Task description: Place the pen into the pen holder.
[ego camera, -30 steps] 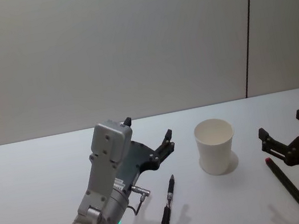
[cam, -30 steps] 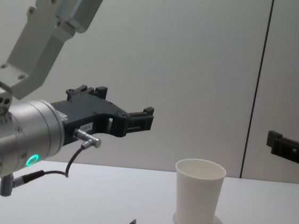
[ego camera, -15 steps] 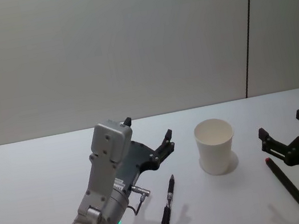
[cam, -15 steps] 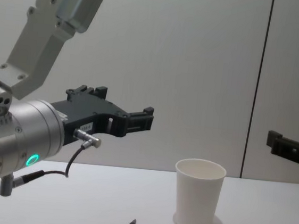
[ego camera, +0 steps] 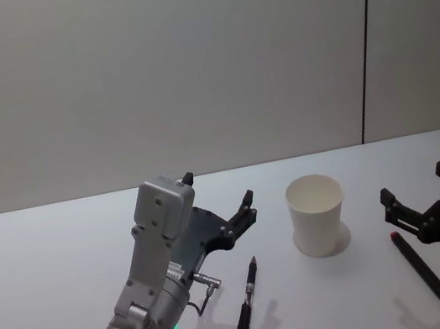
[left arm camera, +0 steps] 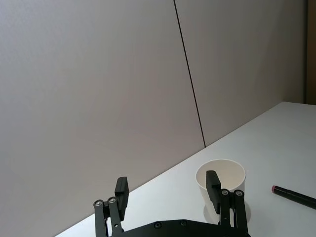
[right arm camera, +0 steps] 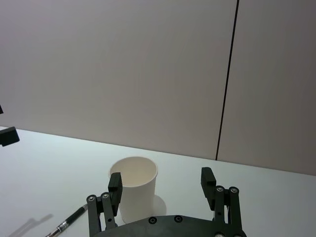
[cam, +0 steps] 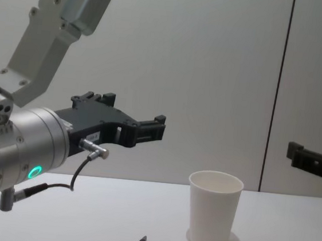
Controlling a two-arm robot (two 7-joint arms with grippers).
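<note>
The pen [ego camera: 247, 296] lies below my open left pincer [ego camera: 218, 189], running front-to-back; my open right pincer [ego camera: 415, 183] idles beyond the cup [ego camera: 318, 215].

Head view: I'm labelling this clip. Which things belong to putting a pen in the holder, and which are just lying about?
Job: white tapered paper cup (the holder), upright; slim black and silver pen, lying by the open left gripper.
Lying about, perhaps: thick black pen with red ends, by the open right gripper; it could equally be the one meant.
</note>
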